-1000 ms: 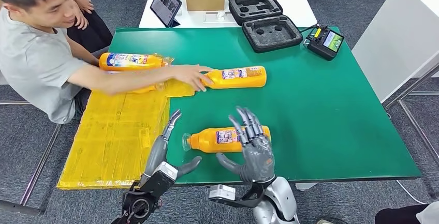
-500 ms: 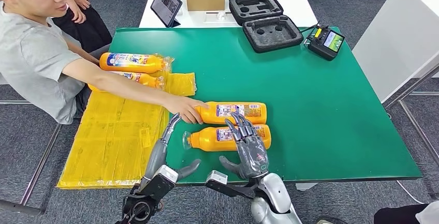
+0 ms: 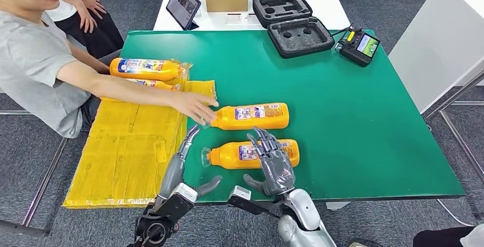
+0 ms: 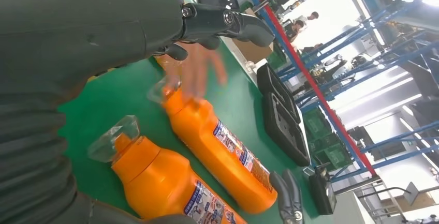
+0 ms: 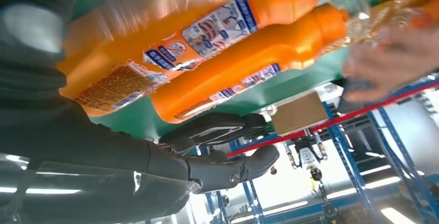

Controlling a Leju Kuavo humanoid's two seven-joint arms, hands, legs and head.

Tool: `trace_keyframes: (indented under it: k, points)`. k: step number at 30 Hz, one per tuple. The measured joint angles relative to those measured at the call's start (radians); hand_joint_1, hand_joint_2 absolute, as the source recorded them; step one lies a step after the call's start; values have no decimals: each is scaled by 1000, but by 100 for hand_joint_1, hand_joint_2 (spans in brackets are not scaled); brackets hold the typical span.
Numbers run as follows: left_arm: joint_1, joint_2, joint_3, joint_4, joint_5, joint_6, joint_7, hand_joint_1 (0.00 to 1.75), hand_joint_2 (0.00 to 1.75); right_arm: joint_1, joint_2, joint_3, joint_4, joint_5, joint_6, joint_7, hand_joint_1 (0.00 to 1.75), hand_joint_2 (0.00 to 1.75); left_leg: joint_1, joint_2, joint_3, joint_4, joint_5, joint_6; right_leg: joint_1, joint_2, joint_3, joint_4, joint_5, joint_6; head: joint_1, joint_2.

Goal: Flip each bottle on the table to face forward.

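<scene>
The broad green-topped bench [image 3: 354, 121] carries everything here. Over its left edge lies a crinkled yellow plastic sheet [image 3: 128, 150], and beside it sits a person in a grey shirt [image 3: 34, 70], whose outstretched hand [image 3: 194, 107] hovers at the cap end of the farther lying bottle. At the far edge of the bench rests an open black foam-lined case [image 3: 292, 24], with a small black controller with a lit screen [image 3: 358, 45] next to it.

Two orange plastic bottles with printed labels lie on their sides near the front middle of the bench, parallel and close together, caps pointing left: the nearer bottle [image 3: 251, 154] and the farther bottle [image 3: 251, 116]. Two more orange bottles [image 3: 145, 69] lie at the sheet's far end, beside the person.

The right robot hand [image 3: 273, 164] rests over the label part of the nearer bottle, fingers spread across it and thumb out to the side; no closed grip is visible. The left robot hand [image 3: 185, 161] is spread and holds nothing, its fingers reaching toward the clear caps without touching them.
</scene>
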Motion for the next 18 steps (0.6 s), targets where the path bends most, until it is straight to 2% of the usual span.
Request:
trace_keyframes:
  k: [7,12,15,18]
  points:
    - [0,0,-7,2,-9,-3,0,0,175,8,10,-15,-30,-56,0,-96,0,175,0,0,0,0,0,0,0,0,0,0,0,0,0,0]
    - [0,1,-13,8,-14,-5,0,0,175,16,28,-50,-53,-151,0,-186,0,175,0,0,0,0,0,0,0,0,0,0,0,0,0,0]
    - [0,4,-23,13,-19,-1,4,0,175,22,29,-57,-68,-186,0,-185,0,175,0,0,0,0,0,0,0,0,0,0,0,0,0,0]
    - [0,5,-32,21,-22,4,7,0,175,19,25,-64,-58,-139,0,-120,0,175,0,0,0,0,0,0,0,0,0,0,0,0,0,0]
